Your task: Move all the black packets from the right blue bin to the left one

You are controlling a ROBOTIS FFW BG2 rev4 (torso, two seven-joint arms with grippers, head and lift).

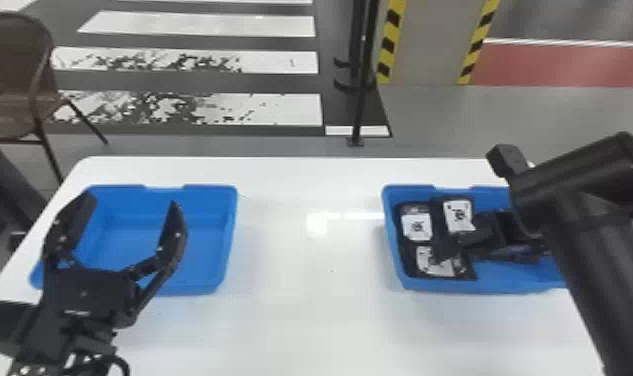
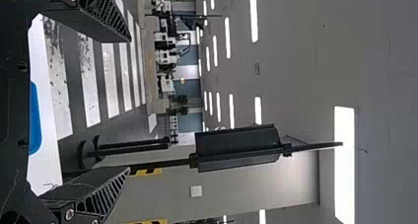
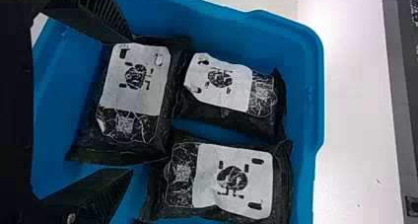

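Observation:
In the head view, my left gripper (image 1: 132, 200) stands open above the left blue bin (image 1: 232, 220), whose blue floor shows. My right gripper (image 1: 495, 235) is above the right blue bin (image 1: 391, 240), over the black packets (image 1: 417, 226) with white labels; the arm hides part of this bin. Three packets lie flat in the right wrist view. There my right gripper (image 3: 131, 104) is open, its fingers in line with opposite ends of one packet (image 3: 139, 78); two more packets (image 3: 222, 86) lie farther from it. My left gripper (image 2: 129, 104) is open in its wrist view, with nothing between its fingers.
Both bins stand on a white table (image 1: 300, 240), with a wide stretch of tabletop between them. Behind the table are a brown chair (image 1: 17, 75), a thin black pole (image 1: 362, 90) and a pillar (image 1: 432, 45) with yellow and black stripes.

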